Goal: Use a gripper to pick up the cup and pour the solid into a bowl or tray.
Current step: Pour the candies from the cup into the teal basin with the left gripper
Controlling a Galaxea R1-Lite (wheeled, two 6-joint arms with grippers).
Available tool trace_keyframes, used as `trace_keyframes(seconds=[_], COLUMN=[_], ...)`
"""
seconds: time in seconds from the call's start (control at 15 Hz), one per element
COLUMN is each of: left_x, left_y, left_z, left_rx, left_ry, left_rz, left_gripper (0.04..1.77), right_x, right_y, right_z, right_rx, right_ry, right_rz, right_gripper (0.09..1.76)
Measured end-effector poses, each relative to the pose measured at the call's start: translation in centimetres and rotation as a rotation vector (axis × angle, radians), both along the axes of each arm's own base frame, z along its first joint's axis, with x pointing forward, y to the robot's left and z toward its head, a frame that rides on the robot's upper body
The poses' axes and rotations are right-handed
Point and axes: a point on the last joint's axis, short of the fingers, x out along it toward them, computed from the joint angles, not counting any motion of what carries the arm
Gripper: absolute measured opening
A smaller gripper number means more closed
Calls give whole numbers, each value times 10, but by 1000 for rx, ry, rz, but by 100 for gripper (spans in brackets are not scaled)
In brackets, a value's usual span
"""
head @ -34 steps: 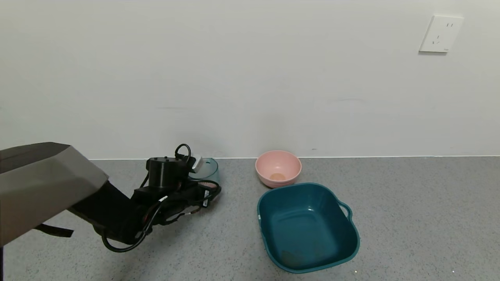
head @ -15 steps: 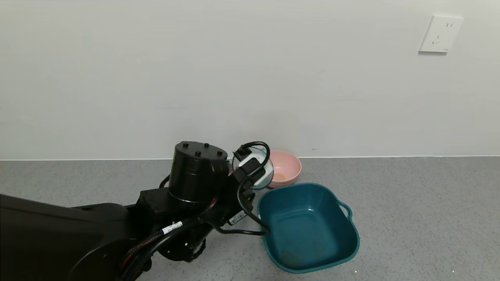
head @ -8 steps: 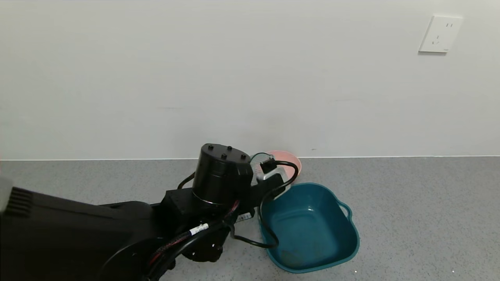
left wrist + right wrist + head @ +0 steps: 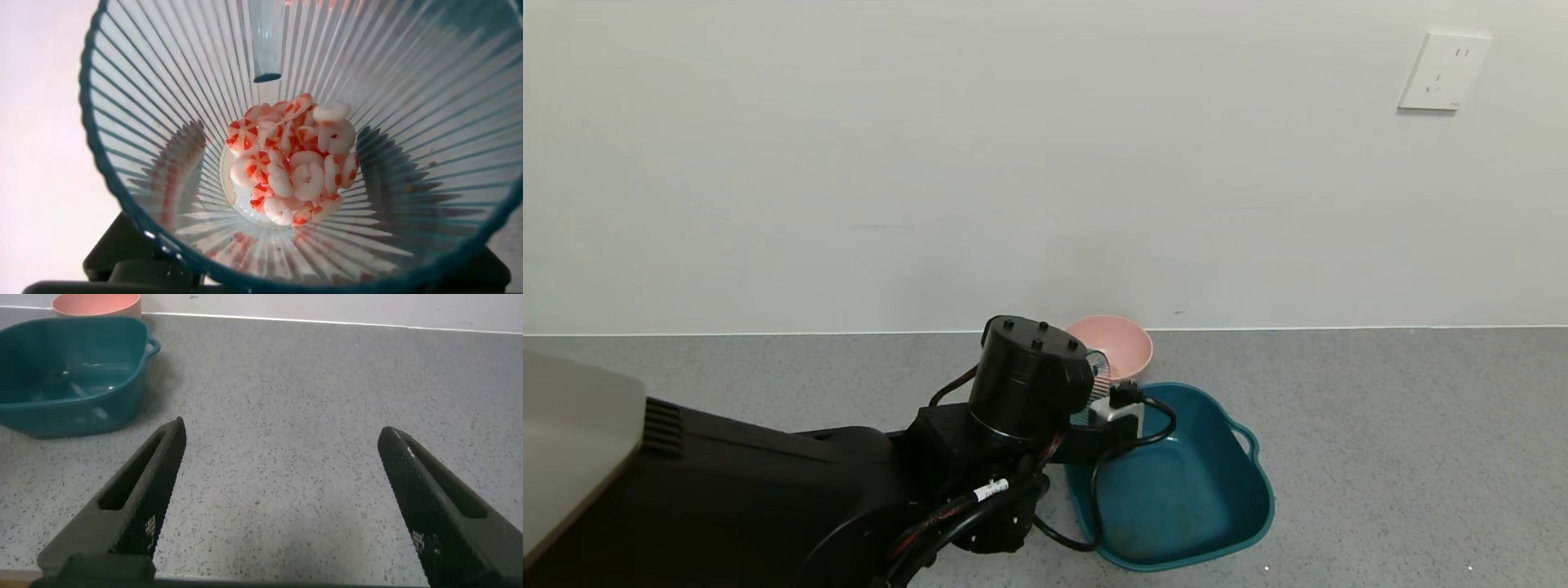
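Observation:
My left gripper [image 4: 1094, 396] is shut on the cup [image 4: 1099, 374], mostly hidden behind its black wrist in the head view. It holds the ribbed blue-green cup above the back left rim of the teal tub [image 4: 1241, 523]. In the left wrist view I look into the cup's mouth [image 4: 163, 98]. The red-and-white candy discs [image 4: 294, 159] lie heaped at its bottom. The dark fingers [image 4: 184, 163] show through the cup wall on both sides. My right gripper [image 4: 282, 437] is open and empty over bare counter, out of the head view.
A pink bowl [image 4: 1123, 343] stands just behind the tub by the wall; it also shows in the right wrist view [image 4: 96, 304], with the tub [image 4: 49, 400] in front of it. Grey speckled counter spreads to the right. A wall socket [image 4: 1444, 71] sits high right.
My left arm has carried the cup rightward from the counter's left to over the tub's left rim, and has raised it. Tub and pink bowl have not moved.

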Motion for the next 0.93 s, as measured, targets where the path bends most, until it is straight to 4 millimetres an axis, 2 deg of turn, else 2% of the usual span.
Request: trace_keyframes(seconds=[0.27,0.6,0.93], left_x=[-1,0,-1], left_y=[-10,-20,-35], left_z=[0,-11,4], left_rx=[144,298,445], left_ry=[-18,-17,-69], left_rz=[-35,-38,-58], left_gripper=[126,126,126], right_x=[0,0,0], right_y=[0,0,0], right_z=[0,0,0], right_rx=[0,0,0], right_ry=[0,0,0], right_rz=[-1,0,-1], right_gripper=[171,171,171])
